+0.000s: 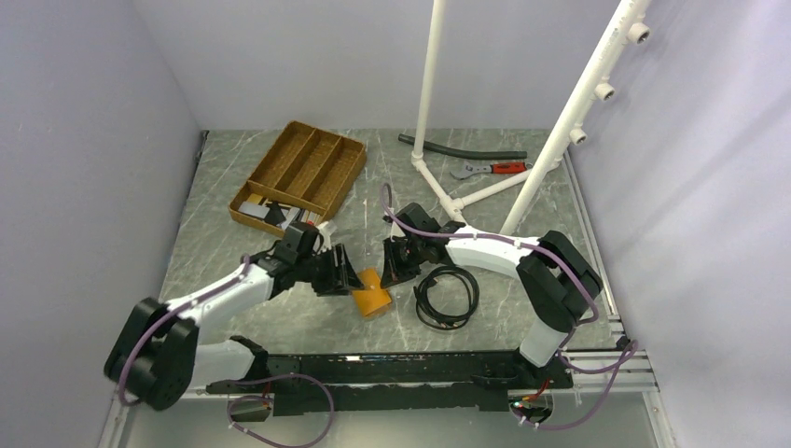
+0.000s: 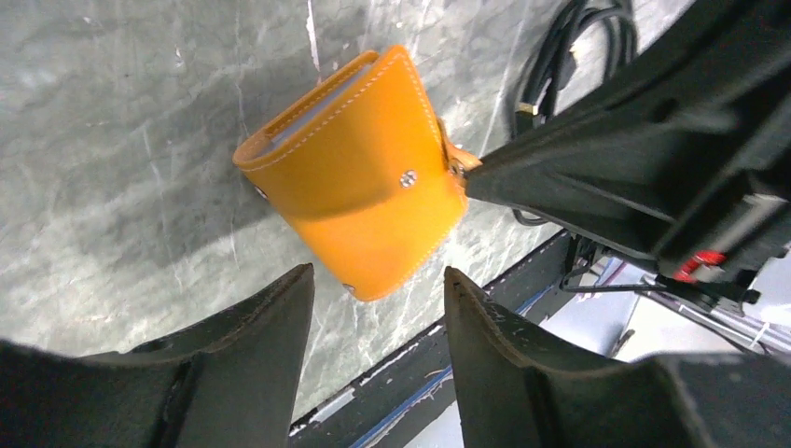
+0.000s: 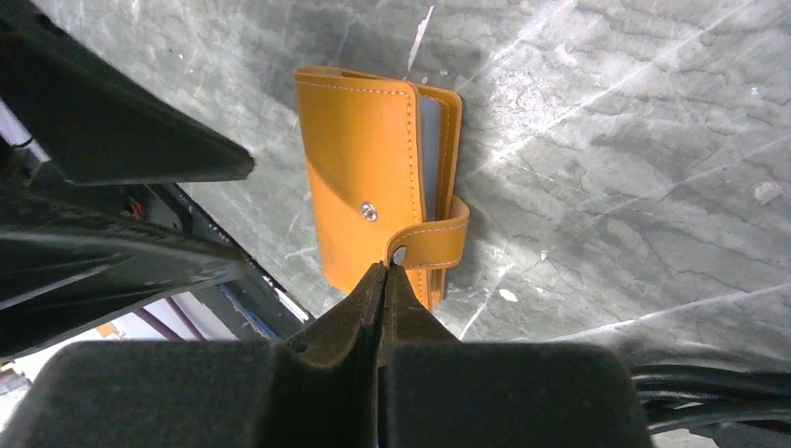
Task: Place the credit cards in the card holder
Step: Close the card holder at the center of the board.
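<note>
The card holder (image 1: 371,293), an orange folded wallet, lies on the grey table between my two grippers. Pale pockets show at its edge, and its snap tab (image 3: 431,245) is unsnapped. My right gripper (image 3: 385,266) is shut, and its tips pinch the end of that tab; it is also in the top view (image 1: 392,266). My left gripper (image 2: 378,275) is open and empty just beside the card holder (image 2: 359,182), not touching it; it also shows in the top view (image 1: 347,271). The credit cards (image 1: 256,213), grey and dark, lie at the near end of the wooden tray.
The brown wooden compartment tray (image 1: 308,168) stands at the back left. A coiled black cable (image 1: 448,294) lies right of the card holder. A white pipe frame (image 1: 466,201), a black hose (image 1: 457,149) and a red-handled wrench (image 1: 494,169) are at the back right.
</note>
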Robot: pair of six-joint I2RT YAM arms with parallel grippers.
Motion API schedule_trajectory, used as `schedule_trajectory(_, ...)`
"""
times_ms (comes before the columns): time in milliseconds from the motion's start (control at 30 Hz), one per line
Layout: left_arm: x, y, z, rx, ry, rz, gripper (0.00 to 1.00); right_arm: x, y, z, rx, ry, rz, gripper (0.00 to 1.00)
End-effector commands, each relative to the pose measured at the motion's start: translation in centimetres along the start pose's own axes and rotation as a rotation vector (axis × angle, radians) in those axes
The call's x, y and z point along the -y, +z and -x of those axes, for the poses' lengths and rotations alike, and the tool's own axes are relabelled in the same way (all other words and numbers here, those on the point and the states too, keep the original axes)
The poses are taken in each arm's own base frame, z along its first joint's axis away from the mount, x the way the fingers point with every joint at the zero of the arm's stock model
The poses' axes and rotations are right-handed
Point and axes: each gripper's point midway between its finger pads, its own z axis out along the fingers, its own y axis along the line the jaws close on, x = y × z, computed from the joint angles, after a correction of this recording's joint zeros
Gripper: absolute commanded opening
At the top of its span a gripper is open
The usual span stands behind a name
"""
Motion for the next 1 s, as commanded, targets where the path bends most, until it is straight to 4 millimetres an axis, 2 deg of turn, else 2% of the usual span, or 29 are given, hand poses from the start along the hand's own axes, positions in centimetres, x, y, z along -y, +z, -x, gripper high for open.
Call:
schedule_trajectory(0, -0.4, -1.8, 0.3, 0.074, -0.053, 0.033, 0.59, -2.4, -1.3, 1.5, 0.063, -0.067, 0.112, 0.0)
schedule_trajectory(167, -1.9, -0.4, -0.7, 0.046, -0.149, 0.01, 0.57, -3.0, -1.2, 1.3, 0.058, -0.103, 0.158, 0.0)
schedule_trajectory(300, -3.2, 0.6, -0.6, 0.022, -0.116, 0.072, 0.53, -2.8, -1.2, 0.8, 0.052, -0.115, 0.169, 0.0)
schedule_trajectory(567, -3.1, 0.5, 1.5, 0.047, 0.053, 0.102, 0.5, -1.7, -1.6, 0.1, 0.067, -0.077, 0.181, 0.0)
schedule_trajectory(967, -1.8, 1.3, 2.2, 0.042, 0.1, 0.032, 0.47, -2.8, -2.3, 1.9, 0.131, -0.123, 0.256, 0.0)
